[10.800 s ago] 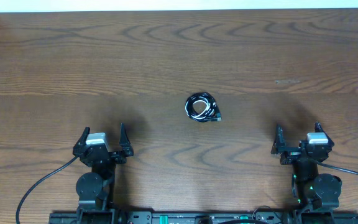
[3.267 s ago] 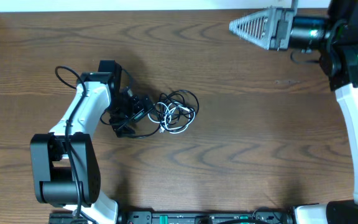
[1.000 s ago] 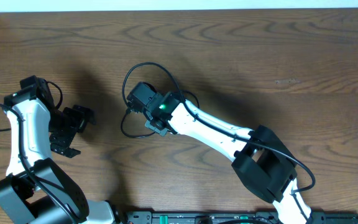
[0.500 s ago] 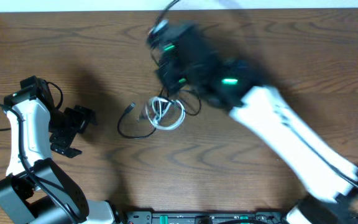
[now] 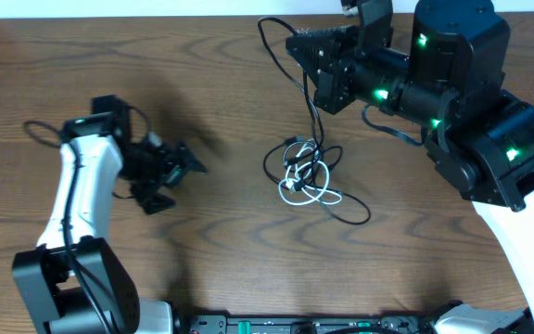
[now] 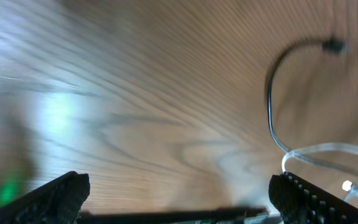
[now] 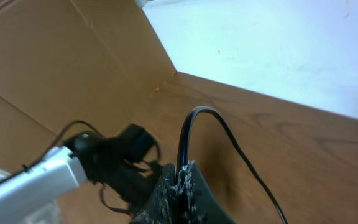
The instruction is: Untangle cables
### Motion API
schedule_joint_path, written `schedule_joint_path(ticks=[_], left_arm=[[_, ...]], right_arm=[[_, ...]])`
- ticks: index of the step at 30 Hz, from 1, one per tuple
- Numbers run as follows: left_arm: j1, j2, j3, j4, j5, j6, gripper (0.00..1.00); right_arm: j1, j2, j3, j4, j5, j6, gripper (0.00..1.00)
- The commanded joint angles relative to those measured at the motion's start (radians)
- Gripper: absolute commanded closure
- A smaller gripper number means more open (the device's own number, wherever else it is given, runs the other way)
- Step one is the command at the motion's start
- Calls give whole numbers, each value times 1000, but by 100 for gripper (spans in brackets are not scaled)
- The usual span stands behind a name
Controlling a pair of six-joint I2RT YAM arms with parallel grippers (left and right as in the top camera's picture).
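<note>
Left gripper (image 5: 174, 176) spread wide; right gripper (image 7: 182, 180) pinched closed.

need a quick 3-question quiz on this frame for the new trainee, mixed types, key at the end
1. True or false: the left gripper is clamped on a cable.
2. Which gripper is shut on the black cable? A) left B) right C) neither
3. Fill in: in the tangle on the table, the one cord that is not black is ___.
Key: 1 false, its fingers are apart with nothing between them. 2 B, the right gripper pinches it. 3 white, the white cable.
</note>
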Motion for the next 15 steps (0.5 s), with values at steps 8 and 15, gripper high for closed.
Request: schedule_joint_path(ticks=[8,15], left_arm=[[-210,1,5,34,391,154,2],[-138,1,6,77,499,268,2]], right_arm=[[-30,3,2,5,-14,294,99],[-122,10,2,-105,-48,233,99]])
